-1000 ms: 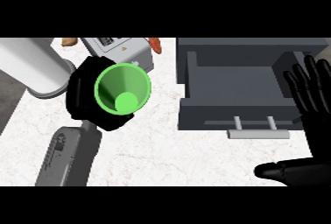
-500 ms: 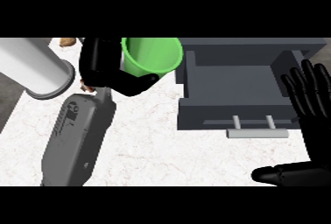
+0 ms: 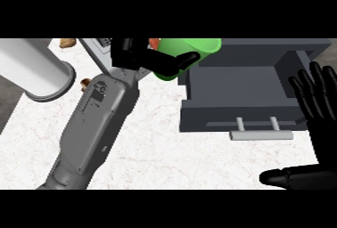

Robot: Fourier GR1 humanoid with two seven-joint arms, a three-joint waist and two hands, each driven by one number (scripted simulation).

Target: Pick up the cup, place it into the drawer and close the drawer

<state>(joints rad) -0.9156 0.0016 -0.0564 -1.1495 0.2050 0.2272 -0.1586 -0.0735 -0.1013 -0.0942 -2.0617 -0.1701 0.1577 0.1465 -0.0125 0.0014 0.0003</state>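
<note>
A view looking steeply down on a white marbled counter [image 3: 164, 151]. The robot's left arm, a long grey forearm, reaches up from the lower left toward the top middle of the view. Its black left hand [image 3: 148, 60] has its fingers and thumb curled around a bright green cup [image 3: 187, 51], gripping it by the side. The cup is at the top of the view, held just at the upper left corner of an open dark grey drawer [image 3: 247, 100], and part of it overlaps the drawer's back left edge. The cup appears tilted, its long axis leaning up and to the right toward the drawer, with its lighter green end at the upper right; the top edge of the view cuts it off, so its mouth cannot be told for certain. The drawer is pulled out toward the viewer, its hollow inside showing, and a pale grey bar handle [image 3: 260, 135] runs across its front. The right hand [image 3: 322, 107] rests at the right edge of the view, beside the drawer, fingers straight and pointing up, thumb stretched out to the left below. At the upper left stands a large white cylinder [image 3: 36, 71]. Just behind the left hand lies a pale box-like thing [image 3: 99, 46], partly hidden, too unclear to identify.
</note>
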